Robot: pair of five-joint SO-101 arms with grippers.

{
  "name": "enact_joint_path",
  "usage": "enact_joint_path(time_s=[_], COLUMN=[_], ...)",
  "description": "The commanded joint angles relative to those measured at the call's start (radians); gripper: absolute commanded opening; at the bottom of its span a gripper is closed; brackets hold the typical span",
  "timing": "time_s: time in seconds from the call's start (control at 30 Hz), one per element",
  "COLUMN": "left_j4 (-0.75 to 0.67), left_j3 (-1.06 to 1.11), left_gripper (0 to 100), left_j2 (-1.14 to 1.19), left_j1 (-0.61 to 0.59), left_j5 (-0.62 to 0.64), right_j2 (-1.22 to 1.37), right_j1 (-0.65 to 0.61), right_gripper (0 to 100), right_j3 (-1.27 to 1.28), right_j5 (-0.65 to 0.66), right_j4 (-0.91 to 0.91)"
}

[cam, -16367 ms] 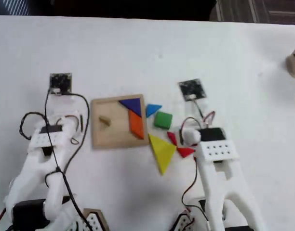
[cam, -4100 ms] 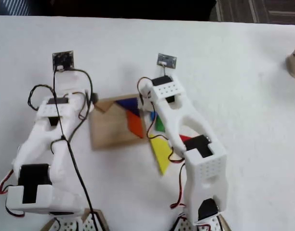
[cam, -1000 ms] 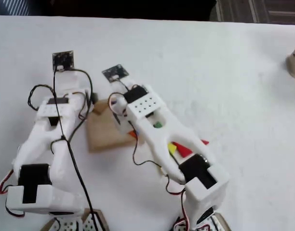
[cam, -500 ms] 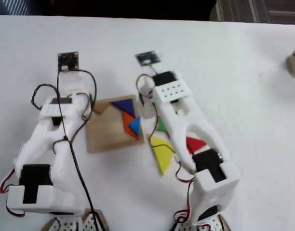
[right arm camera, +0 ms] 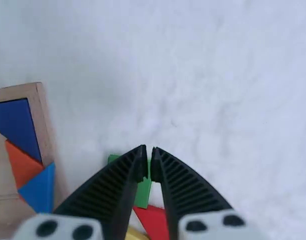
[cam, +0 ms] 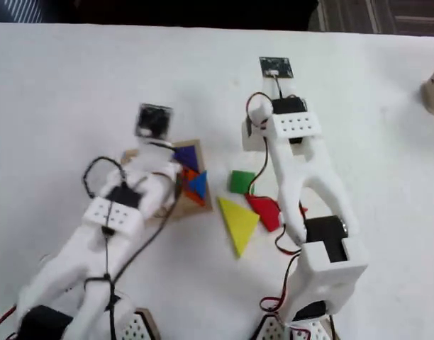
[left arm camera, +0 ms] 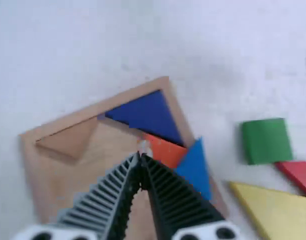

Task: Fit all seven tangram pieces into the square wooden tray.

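Tray [left arm camera: 88, 170], small blue triangle [left arm camera: 195, 170] seemingly overlapping rim.

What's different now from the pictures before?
The light blue triangle went from the table beside the tray to the tray's edge, next to the orange piece. The right gripper reached over there, then pulled back above the green square. The left gripper swung in over the tray. The dark blue triangle, green square and yellow triangle stayed put.
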Motion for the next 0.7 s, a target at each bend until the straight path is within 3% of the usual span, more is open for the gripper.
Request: enact_joint_path(time_s=[0.0,0.1,0.33,0.67], left_j4=[0.015,-0.044,-0.044,0.008], left_j3=[-0.023,-0.068,-0.295,-0.350], left_gripper=[2,2,2,2], left_j2=[-0.027,0.094,0.455,0.492], left_j1=[0.203,0.271,0.237,0.134], left_j5=[0.104,0.138,0.135,0.135], right_j2=[-0.005,-0.005,-0.005,-0.005], right_j1=[0.025,0.027,0.024,0.022], right_gripper=[1.8,1.8,1.8,1.8], right_j3=[-0.044,-0.043,-0.043,-0.041], right_j5=[-0.011,-0.011,-0.011,-0.011], right_j4=[-0.025,-0.033,-0.033,-0.031])
